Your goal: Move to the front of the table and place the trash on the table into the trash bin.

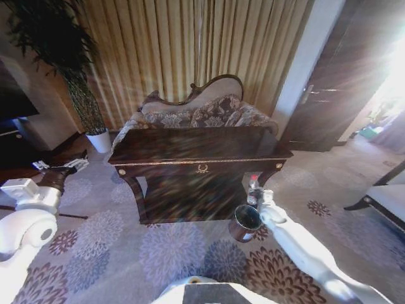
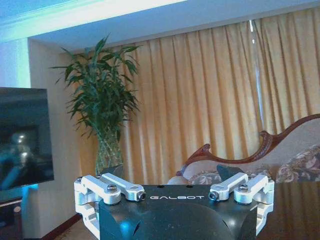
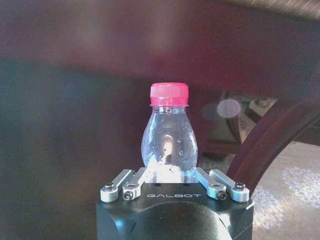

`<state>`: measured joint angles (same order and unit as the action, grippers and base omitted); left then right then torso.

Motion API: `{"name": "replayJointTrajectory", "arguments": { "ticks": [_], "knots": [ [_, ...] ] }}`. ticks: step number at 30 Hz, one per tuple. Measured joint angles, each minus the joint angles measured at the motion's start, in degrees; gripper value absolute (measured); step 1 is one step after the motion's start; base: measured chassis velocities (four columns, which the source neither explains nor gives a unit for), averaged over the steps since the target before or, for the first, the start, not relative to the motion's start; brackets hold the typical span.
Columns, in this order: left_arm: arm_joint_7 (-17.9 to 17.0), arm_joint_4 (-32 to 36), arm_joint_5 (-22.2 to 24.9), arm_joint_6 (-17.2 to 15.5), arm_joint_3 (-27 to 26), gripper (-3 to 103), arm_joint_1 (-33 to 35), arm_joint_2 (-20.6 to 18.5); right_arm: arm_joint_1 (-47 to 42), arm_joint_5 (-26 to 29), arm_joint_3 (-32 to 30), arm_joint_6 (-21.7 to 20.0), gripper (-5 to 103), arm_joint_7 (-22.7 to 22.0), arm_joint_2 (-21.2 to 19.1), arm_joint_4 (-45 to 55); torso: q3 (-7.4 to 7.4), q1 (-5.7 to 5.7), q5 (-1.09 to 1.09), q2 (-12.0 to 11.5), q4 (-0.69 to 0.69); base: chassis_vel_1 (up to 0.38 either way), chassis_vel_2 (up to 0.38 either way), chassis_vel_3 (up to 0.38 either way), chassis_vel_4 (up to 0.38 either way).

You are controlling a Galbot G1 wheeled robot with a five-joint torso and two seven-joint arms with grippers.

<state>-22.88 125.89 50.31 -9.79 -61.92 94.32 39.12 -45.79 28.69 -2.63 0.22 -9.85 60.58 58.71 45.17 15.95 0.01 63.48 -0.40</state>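
The right wrist view shows up close what the head view shows only as a tiny thing: a clear bottle (image 3: 169,136) with a red cap, standing upright, pinched by the right gripper (image 3: 170,176). From the head view, the right arm reaches forward and low, holding the bottle (image 1: 254,189) just above the trash bin (image 1: 245,222) (a small dark bucket with a shiny rim) beside the table (image 1: 200,147). The left gripper (image 2: 175,196) is spread wide, holding nothing, and faces the curtains.
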Motion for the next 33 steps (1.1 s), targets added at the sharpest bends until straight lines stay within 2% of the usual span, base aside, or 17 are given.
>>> {"name": "replayJointTrajectory", "arguments": {
  "ticks": [8,11,13,15,16,17,18,19,21,24,26,29,31,33],
  "knots": [
    [-0.01,-1.0,0.15,0.06,-2.0,100,0.9,0.23,5.1,-3.59,2.1,3.78,25,1.25,5.76,-11.43,-0.01,0.0,-0.02,0.0,-0.01,0.0,0.0,0.0,0.0],
    [0.0,-0.93,0.25,0.06,-2.17,100,0.93,0.32,6.06,-5.05,1.99,4.4,21,2.05,6.44,-13.24,-0.01,0.0,-0.01,0.0,0.01,0.0,0.0,0.0,0.0],
    [0.01,-0.78,0.34,0.06,-2.36,100,0.99,0.39,6.3,-5.37,1.91,4.5,25,2.51,6.42,-13.53,-0.01,0.0,-0.02,0.01,-0.01,0.0,0.0,0.0,0.0],
    [0.04,-0.81,0.4,0.06,-2.51,100,0.96,0.55,6.45,-5.7,1.9,4.52,35,2.76,6.08,-13.54,0.0,0.0,-0.01,0.01,-0.02,0.0,0.0,0.0,0.0],
    [0.04,-0.81,0.4,0.06,-2.51,100,0.96,0.55,6.45,-5.7,1.9,4.52,35,2.76,6.08,-13.54,0.0,0.0,-0.01,0.01,-0.02,0.0,0.0,0.0,0.0],
    [0.04,-0.89,0.41,0.06,-2.51,100,0.91,0.61,6.48,-6.0,1.76,4.52,46,2.78,5.99,-13.54,-0.01,0.0,-0.01,0.01,-0.02,0.0,0.0,0.0,0.0],
    [0.07,-0.91,0.49,0.06,-2.52,100,0.86,0.66,6.49,-6.3,1.42,4.52,51,2.78,5.92,-13.54,-0.01,0.0,-0.01,0.01,-0.01,0.0,0.0,0.0,0.0],
    [0.07,-0.91,0.49,0.06,-2.52,100,0.86,0.66,6.49,-6.3,1.42,4.52,51,2.78,5.92,-13.54,-0.01,0.0,-0.01,0.01,-0.01,0.0,0.0,0.0,0.0],
    [0.09,-0.54,1.18,0.05,-2.52,100,0.81,0.68,6.18,-6.76,0.65,4.52,62,2.77,5.74,-13.48,-0.01,-0.01,-0.01,0.01,0.0,0.0,0.0,0.0,0.0],
    [0.1,-0.13,1.61,0.01,-2.59,100,0.77,0.64,5.87,-6.83,0.21,4.51,67,2.73,5.65,-13.39,-0.01,0.0,-0.01,0.01,-0.01,0.0,0.0,0.0,0.0],
    [0.13,0.37,2.0,-0.03,-2.74,100,0.68,0.41,5.28,-6.83,-0.41,4.5,79,2.48,5.33,-13.05,-0.01,-0.01,0.0,0.01,-0.01,0.0,0.0,0.0,0.0],
    [0.13,0.51,2.12,-0.03,-2.86,100,0.67,0.38,4.93,-6.78,-0.57,4.5,84,2.31,4.95,-12.51,-0.01,-0.01,0.01,0.01,-0.01,0.0,0.0,0.0,0.0],
    [0.15,0.83,2.31,-0.03,-3.17,100,0.68,0.45,3.88,-5.66,-0.8,4.35,94,0.8,3.22,-9.38,-0.01,-0.01,0.01,0.01,-0.01,0.0,0.0,0.0,0.0],
    [0.15,0.87,2.33,-0.04,-3.23,100,0.69,0.59,3.13,-4.25,-0.92,3.62,98,-0.14,2.03,-6.71,-0.01,-0.01,0.0,0.01,-0.01,0.0,0.0,0.0,0.0]
  ]
}}
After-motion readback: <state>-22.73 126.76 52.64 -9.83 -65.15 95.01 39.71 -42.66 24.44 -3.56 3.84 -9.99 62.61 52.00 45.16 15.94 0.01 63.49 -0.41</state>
